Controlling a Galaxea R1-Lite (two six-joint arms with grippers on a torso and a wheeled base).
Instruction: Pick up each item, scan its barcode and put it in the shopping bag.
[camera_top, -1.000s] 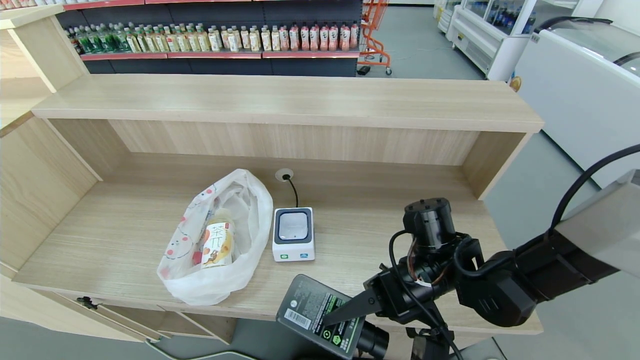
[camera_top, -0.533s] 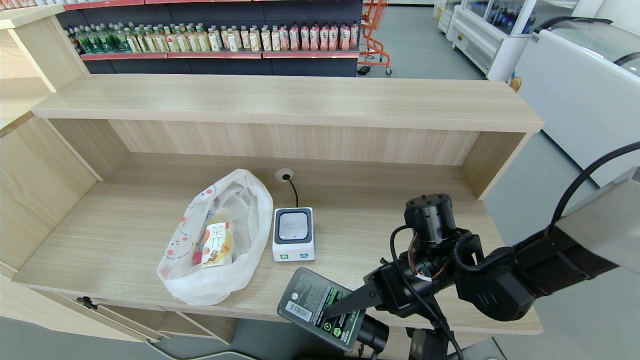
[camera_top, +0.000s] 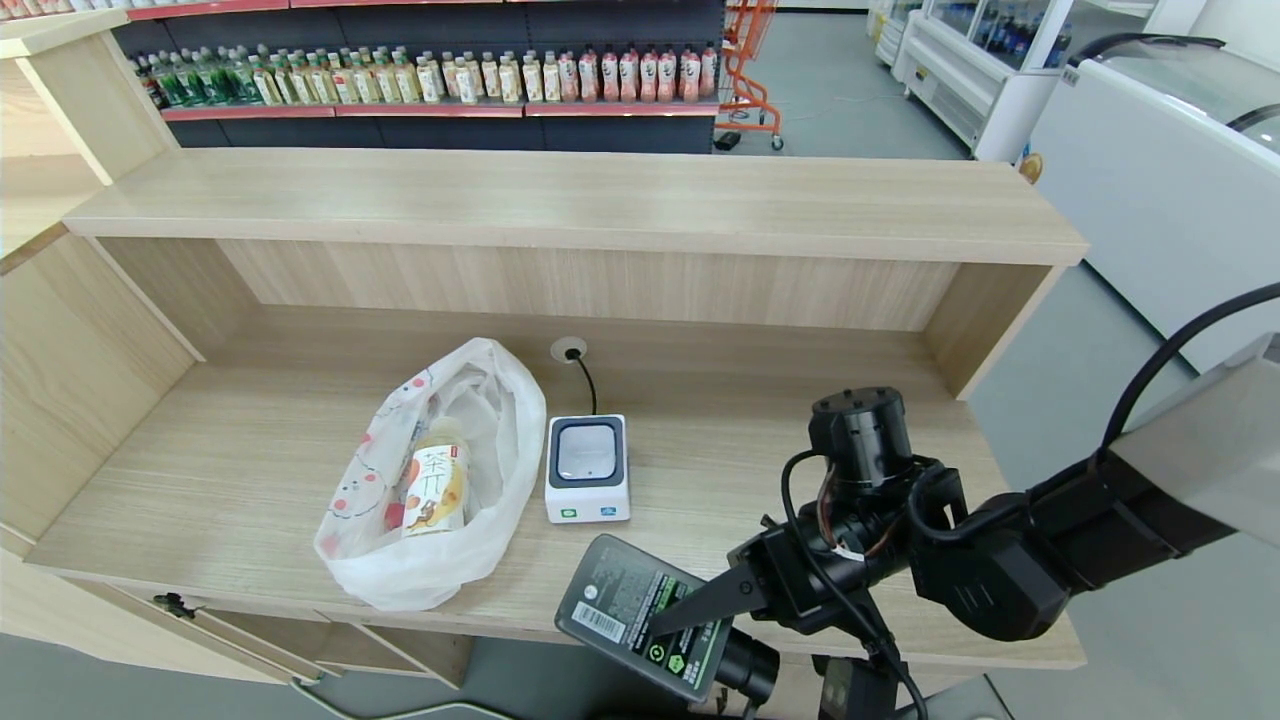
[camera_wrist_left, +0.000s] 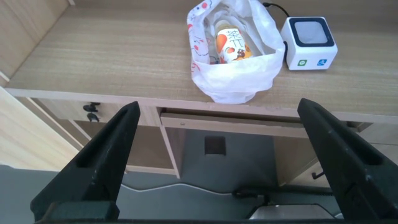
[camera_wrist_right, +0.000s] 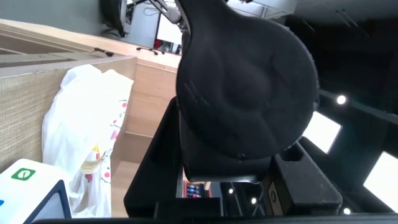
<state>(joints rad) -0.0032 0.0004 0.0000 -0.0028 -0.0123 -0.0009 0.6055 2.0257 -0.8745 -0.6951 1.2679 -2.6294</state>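
My right gripper (camera_top: 668, 630) is shut on a flat dark grey bottle (camera_top: 625, 612) with a white barcode label, held over the counter's front edge, just in front of and right of the white scanner (camera_top: 587, 467). Up close the bottle (camera_wrist_right: 245, 93) blocks much of the right wrist view. The white shopping bag (camera_top: 400, 570) lies open left of the scanner, with an orange-labelled bottle (camera_top: 436, 488) inside. My left gripper (camera_wrist_left: 227, 162) hangs open and empty above and in front of the counter, facing the bag (camera_wrist_left: 233, 84) and scanner (camera_wrist_left: 310, 42).
A black cable (camera_top: 586, 382) runs from the scanner to a grommet hole at the back. The wooden counter (camera_top: 230, 470) has a raised back wall, side walls and an upper ledge (camera_top: 560, 200). A drawer front (camera_wrist_left: 249, 127) sits under the counter. Bare wood lies right of the scanner.
My right gripper still holds the bottle in nearly the same place. The bag, bottle and scanner have not moved.
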